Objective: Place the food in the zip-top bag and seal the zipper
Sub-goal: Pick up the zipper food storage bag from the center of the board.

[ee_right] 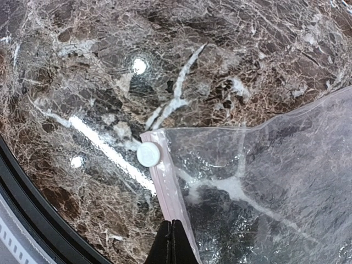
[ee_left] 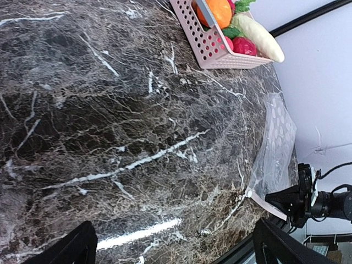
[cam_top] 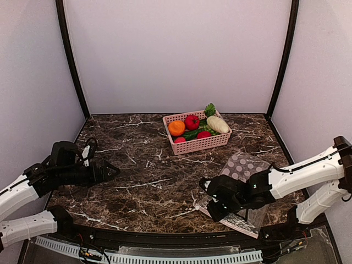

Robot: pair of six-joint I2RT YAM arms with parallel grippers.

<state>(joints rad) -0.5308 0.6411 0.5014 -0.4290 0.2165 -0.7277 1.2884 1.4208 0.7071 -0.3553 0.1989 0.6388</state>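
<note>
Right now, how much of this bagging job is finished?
Nothing is bagged: the toy produce all sits in the pink slotted basket. The right claw pinches the pink zip strip of the dotted clear bag; the left claw hangs open. Filling and sealing remain.

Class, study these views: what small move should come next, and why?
Probably bring the open left hand across to the white slider: the right hand pinches the pink strip, the bag lies flat, and the food sits in the basket.
</note>
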